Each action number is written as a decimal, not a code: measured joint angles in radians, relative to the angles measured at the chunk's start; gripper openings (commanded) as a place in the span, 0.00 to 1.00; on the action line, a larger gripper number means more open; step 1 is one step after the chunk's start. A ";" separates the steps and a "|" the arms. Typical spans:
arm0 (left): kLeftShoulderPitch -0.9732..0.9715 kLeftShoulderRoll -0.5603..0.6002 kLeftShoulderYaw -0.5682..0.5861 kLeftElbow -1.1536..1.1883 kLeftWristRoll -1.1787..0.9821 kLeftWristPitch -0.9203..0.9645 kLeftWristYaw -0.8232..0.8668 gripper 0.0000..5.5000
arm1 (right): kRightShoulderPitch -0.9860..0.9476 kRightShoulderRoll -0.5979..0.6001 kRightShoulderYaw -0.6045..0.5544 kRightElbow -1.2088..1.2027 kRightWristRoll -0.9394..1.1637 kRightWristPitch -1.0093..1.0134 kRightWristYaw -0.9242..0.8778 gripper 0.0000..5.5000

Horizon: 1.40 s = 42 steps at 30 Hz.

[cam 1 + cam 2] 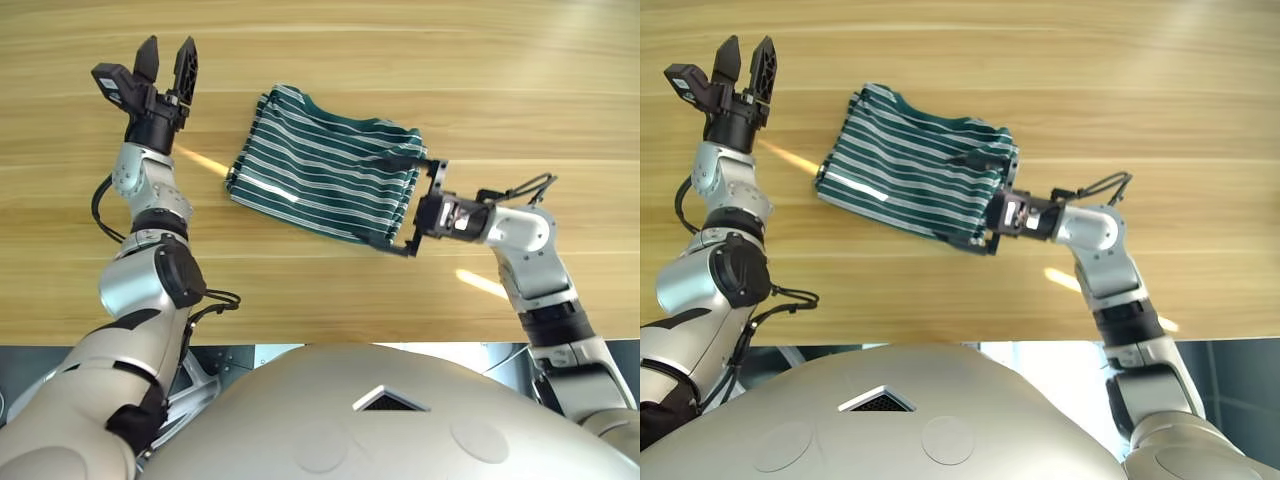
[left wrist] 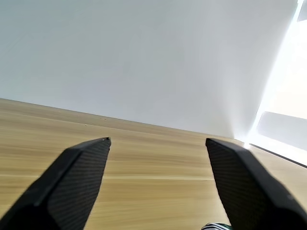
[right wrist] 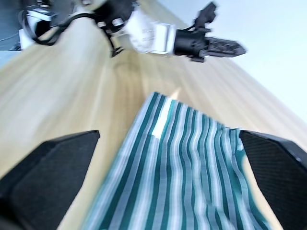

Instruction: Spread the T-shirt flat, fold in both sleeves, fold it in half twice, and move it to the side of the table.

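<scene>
The T-shirt (image 1: 320,165), dark green with white stripes, lies folded into a compact rectangle on the wooden table (image 1: 500,80), a little left of centre. My right gripper (image 1: 385,200) is at the shirt's right edge, low over the table and open wide, one finger near each corner of that edge. In the right wrist view the striped cloth (image 3: 187,163) lies between the two spread fingers (image 3: 53,167). My left gripper (image 1: 169,45) is open, held left of the shirt and apart from it, fingers pointing toward the table's far side with nothing between them.
Bare wood surrounds the shirt on all sides, with wide room at the far side and the right. The table's front edge (image 1: 400,343) runs close to my torso. A white wall (image 2: 144,57) stands beyond the table's far edge.
</scene>
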 measured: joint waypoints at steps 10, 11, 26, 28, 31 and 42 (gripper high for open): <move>0.051 -0.026 -0.055 -0.031 0.033 -0.079 -0.015 0.67 | -0.438 0.160 0.086 0.732 -0.517 -0.012 -0.611 0.98; 0.068 -0.028 -0.065 -0.044 0.039 -0.091 -0.037 0.67 | -0.461 0.157 0.108 0.803 -0.560 -0.010 -0.673 0.98; 0.228 -0.021 -0.141 -0.310 -0.020 -0.093 -0.219 0.67 | -0.219 -0.036 0.200 0.434 -0.438 -0.199 -0.393 0.98; 0.240 -0.022 -0.149 -0.323 -0.021 -0.093 -0.219 0.67 | -0.130 -0.044 0.192 0.278 -0.414 -0.129 -0.350 0.98; 0.252 -0.020 -0.154 -0.341 -0.022 -0.092 -0.216 0.67 | -0.095 -0.042 0.156 0.162 -0.437 -0.023 -0.374 0.98; 0.252 -0.019 -0.163 -0.344 -0.026 -0.090 -0.206 0.67 | -0.086 -0.040 0.238 -0.051 -0.363 -0.010 -0.158 0.98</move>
